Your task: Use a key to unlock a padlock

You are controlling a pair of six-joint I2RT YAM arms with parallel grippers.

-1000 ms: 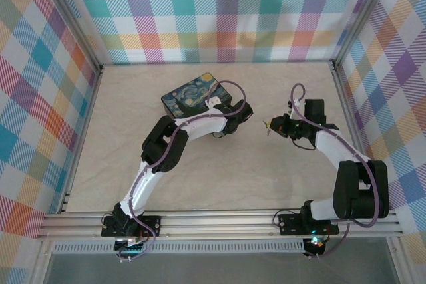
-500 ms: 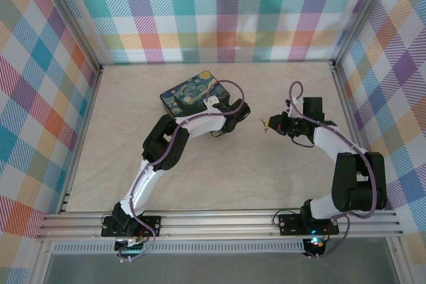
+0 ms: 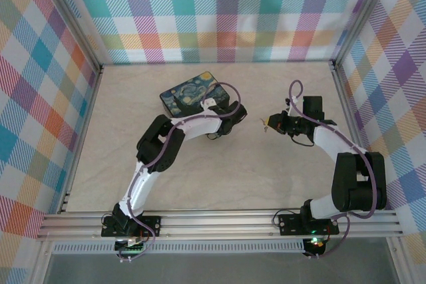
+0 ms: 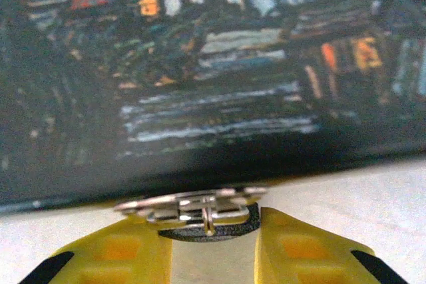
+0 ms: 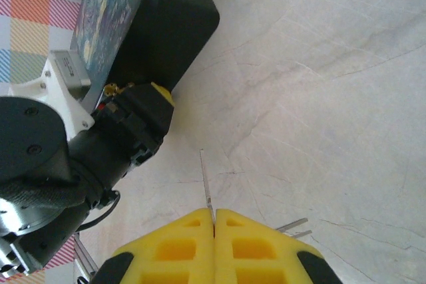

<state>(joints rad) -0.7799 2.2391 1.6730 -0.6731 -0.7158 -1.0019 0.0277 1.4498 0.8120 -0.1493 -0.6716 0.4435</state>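
Left wrist view: we see the left gripper drawn in narrow, its yellow fingers set against either side of the padlock, low in the middle of the frame. The padlock shows silvery metal over a dark body and sits just in front of the lower edge of the box, whose painted side fills the upper frame, blurred. The lock's lower part is hidden between the fingers and cut off by the frame edge.

In the right wrist view the right gripper is fully closed, pinching the key, a thin metal blade pointing up from between the fingertips at bottom centre. Two short silvery prongs stick out just right of the fingers; we cannot tell what they are.

From the top camera both grippers lie mid-frame, apart from each other, the left one beside the box. The table is pale and marbled, with walls of pastel plaid and aluminium rails along the bottom of the frame.
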